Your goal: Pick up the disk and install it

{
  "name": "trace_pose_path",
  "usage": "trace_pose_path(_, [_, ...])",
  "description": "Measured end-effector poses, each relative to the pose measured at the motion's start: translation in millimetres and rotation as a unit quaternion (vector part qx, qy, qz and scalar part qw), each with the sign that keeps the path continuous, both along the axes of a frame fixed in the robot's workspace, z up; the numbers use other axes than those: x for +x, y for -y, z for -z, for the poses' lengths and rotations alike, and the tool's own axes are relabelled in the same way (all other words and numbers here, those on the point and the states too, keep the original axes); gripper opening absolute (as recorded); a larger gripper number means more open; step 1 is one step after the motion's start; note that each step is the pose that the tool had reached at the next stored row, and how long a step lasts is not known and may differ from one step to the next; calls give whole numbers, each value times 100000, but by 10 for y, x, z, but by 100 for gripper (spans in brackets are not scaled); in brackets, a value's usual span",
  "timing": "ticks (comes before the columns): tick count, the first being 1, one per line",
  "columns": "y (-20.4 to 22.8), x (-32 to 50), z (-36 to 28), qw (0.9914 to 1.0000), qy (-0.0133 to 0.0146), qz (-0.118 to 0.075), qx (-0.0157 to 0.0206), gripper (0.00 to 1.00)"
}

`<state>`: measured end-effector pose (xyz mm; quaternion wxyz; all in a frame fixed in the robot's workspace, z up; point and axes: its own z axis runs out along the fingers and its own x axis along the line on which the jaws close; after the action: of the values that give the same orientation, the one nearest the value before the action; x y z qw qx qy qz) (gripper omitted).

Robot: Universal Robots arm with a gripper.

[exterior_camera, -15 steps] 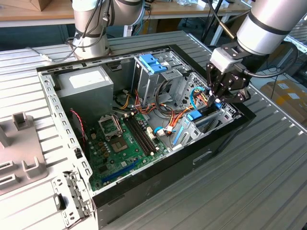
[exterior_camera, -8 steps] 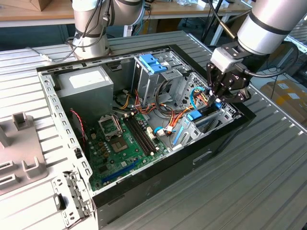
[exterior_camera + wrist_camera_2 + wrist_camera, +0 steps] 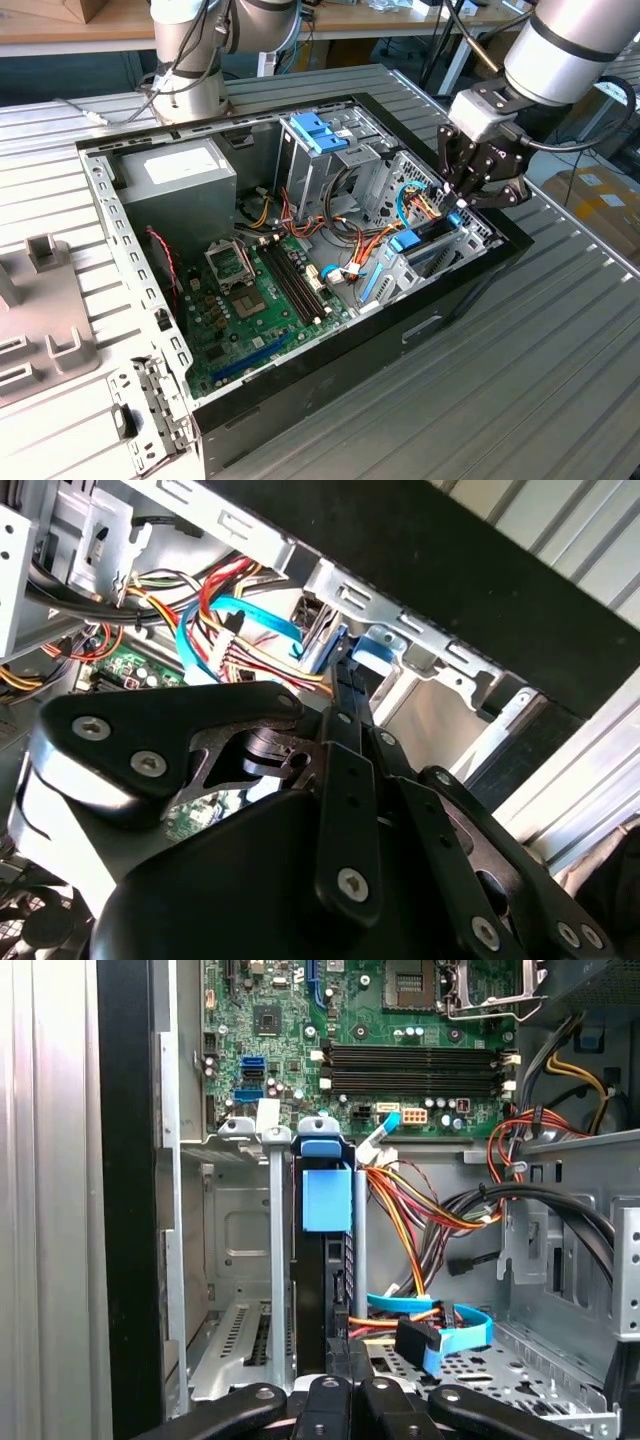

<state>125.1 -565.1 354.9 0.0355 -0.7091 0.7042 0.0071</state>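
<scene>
The disk [image 3: 405,242] stands on edge in a slot of the metal drive bay at the exterior view's right end of the open computer case [image 3: 330,380]. In the first wrist view it is a dark slab with a blue plastic rail [image 3: 325,1260], set between the bay's upright metal walls. My gripper [image 3: 455,208] hangs right over that bay. In the second wrist view the gripper's two fingers [image 3: 340,730] lie close together, shut, with the tips at the disk's blue rail [image 3: 375,645]. The gripper [image 3: 350,1385] meets the disk's right end in the exterior view, and I see nothing between the fingers.
Orange, red and blue cables [image 3: 430,1310] lie beside the bay. The green motherboard [image 3: 255,300] fills the case floor. The grey power supply [image 3: 180,175] and a metal cage with a blue top [image 3: 320,130] stand at the back. Another arm's base [image 3: 190,80] rises behind the case, and a grey fixture [image 3: 40,310] sits at the left.
</scene>
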Motion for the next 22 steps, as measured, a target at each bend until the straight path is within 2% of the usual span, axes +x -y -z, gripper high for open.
trace_pose_path(4, [0, 64, -33, 100000, -92, -1, 5, 11])
trace_pose_path(16, [0, 400, -103, 99997, -817, 0, 94, 11])
trace_pose_path(22, [0, 528, -127, 99994, -1135, 2, 105, 11])
